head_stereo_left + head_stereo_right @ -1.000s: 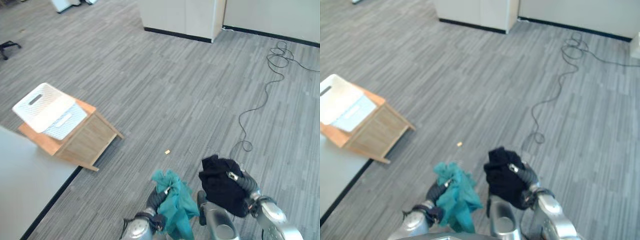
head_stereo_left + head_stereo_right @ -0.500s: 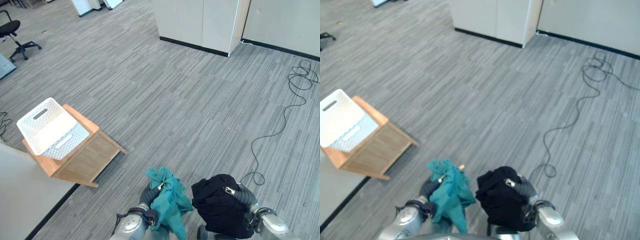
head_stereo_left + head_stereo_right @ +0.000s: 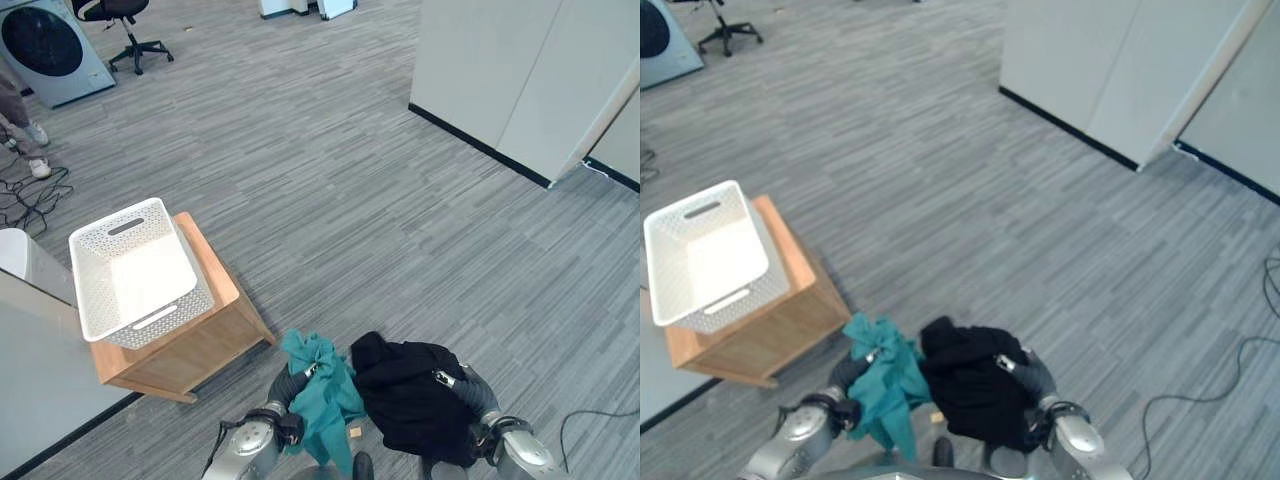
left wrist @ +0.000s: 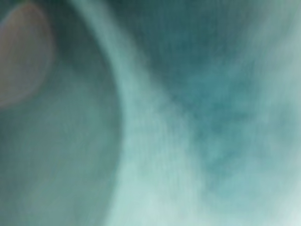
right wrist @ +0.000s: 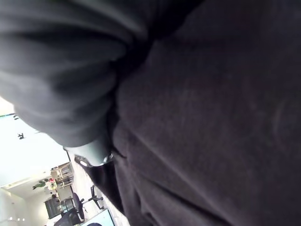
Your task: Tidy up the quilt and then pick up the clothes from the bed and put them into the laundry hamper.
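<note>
Left eye view: left hand [image 3: 291,381] at bottom centre, clamped on teal garment [image 3: 322,395]; right hand [image 3: 462,388] beside it, clutching black garment [image 3: 410,395]. White laundry hamper [image 3: 135,268] on wooden stand [image 3: 195,340], left of frame. Wrist views: teal cloth; black cloth.

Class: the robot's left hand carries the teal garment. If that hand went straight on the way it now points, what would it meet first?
Probably the wooden stand under the white hamper. The left hand, wrapped in the teal garment, points up-left toward it; depth is unclear.
</note>
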You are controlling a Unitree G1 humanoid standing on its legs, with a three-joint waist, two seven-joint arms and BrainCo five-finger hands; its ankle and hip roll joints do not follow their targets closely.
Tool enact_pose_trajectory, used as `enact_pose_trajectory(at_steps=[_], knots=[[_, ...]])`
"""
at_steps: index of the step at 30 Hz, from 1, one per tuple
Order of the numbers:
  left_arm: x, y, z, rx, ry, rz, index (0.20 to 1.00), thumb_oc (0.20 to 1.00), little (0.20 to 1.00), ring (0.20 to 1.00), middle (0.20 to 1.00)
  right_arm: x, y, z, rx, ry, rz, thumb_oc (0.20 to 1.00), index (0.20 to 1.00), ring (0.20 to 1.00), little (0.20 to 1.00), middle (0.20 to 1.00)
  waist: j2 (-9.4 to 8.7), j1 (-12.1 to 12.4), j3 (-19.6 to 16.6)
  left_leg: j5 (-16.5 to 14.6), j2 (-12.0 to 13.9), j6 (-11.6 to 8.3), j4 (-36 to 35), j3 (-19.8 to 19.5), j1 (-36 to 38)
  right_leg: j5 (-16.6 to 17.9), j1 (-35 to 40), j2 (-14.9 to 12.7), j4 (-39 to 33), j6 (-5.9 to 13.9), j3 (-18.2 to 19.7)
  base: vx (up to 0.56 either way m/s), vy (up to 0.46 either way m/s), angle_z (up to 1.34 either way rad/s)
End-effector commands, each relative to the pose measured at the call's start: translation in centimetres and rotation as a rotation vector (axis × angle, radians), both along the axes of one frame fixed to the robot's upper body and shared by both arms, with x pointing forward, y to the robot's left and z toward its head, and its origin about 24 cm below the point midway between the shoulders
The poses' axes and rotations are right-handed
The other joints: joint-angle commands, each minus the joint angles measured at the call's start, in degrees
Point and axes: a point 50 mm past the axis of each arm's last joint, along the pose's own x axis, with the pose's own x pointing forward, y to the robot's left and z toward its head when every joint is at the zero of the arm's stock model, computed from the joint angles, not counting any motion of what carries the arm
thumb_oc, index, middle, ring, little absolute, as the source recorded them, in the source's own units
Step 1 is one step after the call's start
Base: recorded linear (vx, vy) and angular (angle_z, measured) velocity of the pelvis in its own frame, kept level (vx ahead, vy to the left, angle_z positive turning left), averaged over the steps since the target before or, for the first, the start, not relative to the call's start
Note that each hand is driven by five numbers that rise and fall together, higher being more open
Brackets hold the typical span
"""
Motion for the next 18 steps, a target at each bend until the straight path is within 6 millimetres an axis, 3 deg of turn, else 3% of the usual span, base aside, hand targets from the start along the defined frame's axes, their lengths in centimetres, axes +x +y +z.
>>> enact_pose_trajectory(at_steps=[1, 3, 5, 6, 7, 8, 9, 11, 12, 13, 14, 15, 17, 18], knots=[[0.7, -1.4, 2.9, -0.070, -0.174, -0.042, 0.200, 0.200, 0.200, 0.200, 0.200, 1.3, 0.3, 3.0, 0.048, -0.193, -0.007, 0.200, 0.200, 0.200, 0.200, 0.200, 0.10, -2.3, 1.7, -3.4, 4.7, -3.52, 5.5, 1.3, -3.3, 9.2, 3.7, 0.1, -1.0, 3.21, 2.0, 0.46, -0.185, 0.81], [0.1, -1.3, 2.6, -0.059, -0.161, -0.028, 0.200, 0.200, 0.200, 0.200, 0.200, 1.1, 0.1, 2.9, 0.049, -0.192, -0.008, 0.200, 0.200, 0.200, 0.200, 0.200, -0.34, -3.1, 0.2, -6.6, 5.4, -4.32, 8.7, 1.0, -2.2, 8.6, 5.7, 0.8, -1.0, 3.93, 4.8, 0.56, -0.246, 0.56], [-0.1, -1.3, 2.3, -0.055, -0.150, -0.014, 0.200, 0.200, 0.200, 0.200, 0.200, 1.4, 0.1, 2.7, 0.047, -0.193, -0.010, 0.200, 0.200, 0.200, 0.200, 0.200, -0.30, -3.4, -0.8, -7.3, 6.0, -4.85, 11.5, 0.7, -1.2, 8.7, 6.0, 1.1, 1.7, 3.46, 6.2, 0.57, -0.241, 0.41], [-0.2, -1.4, 2.3, -0.068, -0.158, -0.005, 0.200, 0.200, 0.200, 0.200, 0.200, 1.9, 0.2, 2.9, 0.054, -0.214, 0.004, 0.200, 0.200, 0.200, 0.200, 0.200, 0.34, -3.7, -2.3, -2.7, 8.7, -6.74, 16.3, 1.6, -0.2, 7.8, 6.9, 2.0, 4.7, 1.97, 6.8, 0.54, -0.220, 0.51], [-0.2, -1.4, 2.4, -0.071, -0.164, -0.003, 0.200, 0.200, 0.200, 0.200, 0.200, 2.0, 0.1, 3.0, 0.054, -0.219, 0.008, 0.200, 0.200, 0.200, 0.200, 0.200, 0.59, -3.9, -2.6, -1.4, 9.4, -7.19, 17.2, 1.9, -0.2, 7.4, 7.2, 2.3, 5.2, 1.63, 6.8, 0.64, -0.260, 0.88], [-0.1, -1.3, 2.8, -0.079, -0.169, 0.008, 0.200, 0.200, 0.200, 0.200, 0.200, 2.3, -0.1, 3.2, 0.045, -0.218, 0.030, 0.200, 0.200, 0.200, 0.200, 0.200, 1.05, -4.1, -3.3, 5.2, 11.3, -9.27, 23.3, 3.3, -1.5, 6.9, 8.5, 3.0, 5.5, 0.51, 6.2, 0.51, -0.225, 0.70], [0.2, -1.2, 3.0, -0.086, -0.162, 0.029, 0.200, 0.200, 0.200, 0.200, 0.200, 2.5, -0.2, 3.3, 0.035, -0.207, 0.045, 0.200, 0.200, 0.200, 0.200, 0.200, 0.79, -3.8, -3.6, 10.1, 12.5, -9.74, 30.0, 4.0, -4.8, 6.2, 10.3, 3.4, 5.9, -0.88, 5.9, 0.55, -0.248, 0.54], [0.5, -1.1, 3.1, -0.093, -0.154, 0.040, 0.200, 0.200, 0.200, 0.200, 0.200, 2.8, -0.5, 3.2, 0.023, -0.191, 0.046, 0.200, 0.200, 0.200, 0.200, 0.200, 0.15, -3.2, -3.3, 12.1, 13.6, -9.70, 35.1, 5.2, -9.5, 4.8, 12.8, 3.4, 6.1, -2.61, 5.4, 0.43, -0.159, 0.12], [0.9, -1.2, 3.0, -0.106, -0.160, 0.026, 0.200, 0.200, 0.200, 0.200, 0.200, 3.3, -0.8, 3.0, 0.029, -0.183, 0.053, 0.200, 0.200, 0.200, 0.200, 0.200, -0.32, -1.0, -2.1, 11.6, 12.5, -9.01, 37.8, 6.3, -19.5, 1.8, 17.8, 2.9, 6.4, -4.43, 3.4, 0.40, -0.084, 0.17], [0.9, -1.3, 3.0, -0.109, -0.163, 0.023, 0.200, 0.200, 0.200, 0.200, 0.200, 3.4, -0.9, 3.0, 0.030, -0.187, 0.057, 0.200, 0.200, 0.200, 0.200, 0.200, -0.21, -0.7, -1.8, 11.0, 12.2, -8.95, 37.6, 6.4, -20.7, 1.2, 18.6, 2.9, 6.4, -4.46, 3.0, 0.61, -0.036, 0.21], [1.1, -1.4, 3.2, -0.115, -0.174, 0.023, 0.200, 0.200, 0.200, 0.200, 0.200, 3.4, -0.7, 3.0, 0.029, -0.187, 0.091, 0.200, 0.200, 0.200, 0.200, 0.200, 0.04, 0.7, -1.1, 9.9, 10.6, -8.75, 31.4, 6.9, -22.6, -0.2, 20.7, 2.9, 6.1, -3.81, 2.2, 0.37, 0.025, 0.14], [1.1, -1.4, 3.3, -0.115, -0.175, 0.022, 0.200, 0.200, 0.200, 0.200, 0.200, 3.4, -0.6, 3.0, 0.030, -0.184, 0.095, 0.200, 0.200, 0.200, 0.200, 0.200, 0.03, 0.9, -1.0, 9.8, 10.1, -8.65, 29.6, 7.0, -22.5, -0.4, 21.2, 2.9, 5.9, -3.56, 2.2, 0.57, 0.071, 0.09], [1.3, -1.3, 3.8, -0.110, -0.187, 0.019, 0.200, 0.200, 0.200, 0.200, 0.200, 2.8, -0.3, 3.0, 0.035, -0.177, 0.105, 0.200, 0.200, 0.200, 0.200, 0.200, 0.48, 2.9, -1.4, 11.2, 9.5, -8.47, 6.3, 8.9, -22.0, -2.5, 24.5, 3.4, 5.1, -1.55, 1.4, 0.61, 0.098, -0.24], [1.4, -1.4, 3.8, -0.109, -0.188, 0.013, 0.200, 0.200, 0.200, 0.200, 0.200, 2.5, -0.4, 3.0, 0.037, -0.177, 0.098, 0.200, 0.200, 0.200, 0.200, 0.200, 0.75, 3.2, -1.7, 13.0, 10.1, -8.72, 1.9, 9.4, -22.3, -3.2, 25.7, 3.6, 5.0, -1.31, 1.3, 0.80, 0.143, -0.29]])
